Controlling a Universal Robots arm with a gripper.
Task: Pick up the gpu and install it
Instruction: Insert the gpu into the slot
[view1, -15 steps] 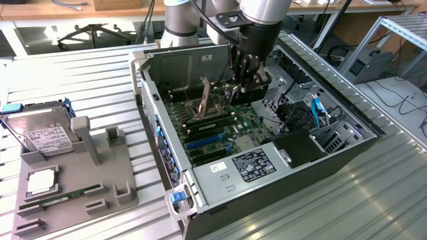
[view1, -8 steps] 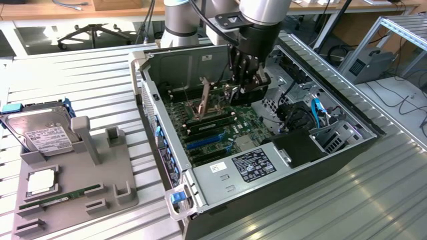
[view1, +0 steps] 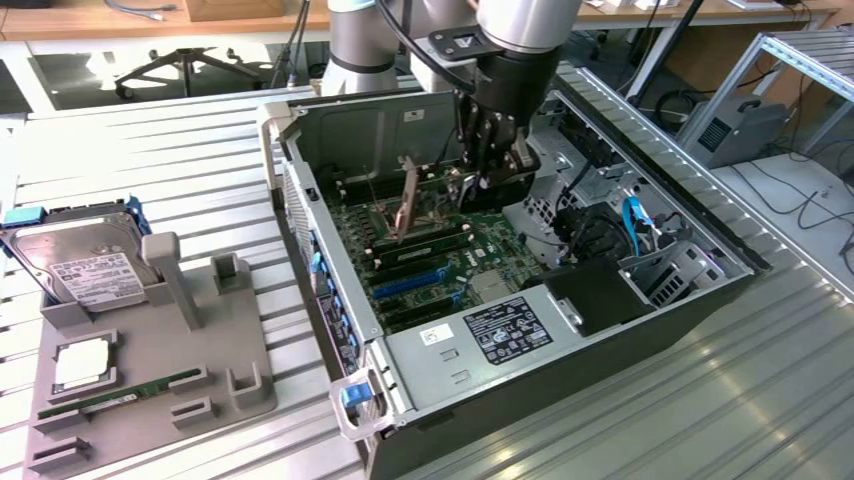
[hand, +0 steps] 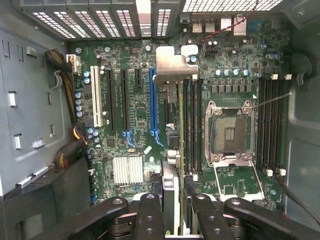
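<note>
The motherboard is dark green, with one white expansion slot, black slots beside it, and a bright blue slot. The gpu has a silver bracket. The heatsink is pale silver and ribbed. At the exterior view's left, a grey fixture tray carries a silver hard drive with a white label and a green memory stick.

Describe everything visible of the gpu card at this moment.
The gpu, a thin dark expansion card with a silver metal bracket at one end, stands on edge, gripped between the black gripper's fingers, inside the open computer case, above the green motherboard. It is not seated.
</note>
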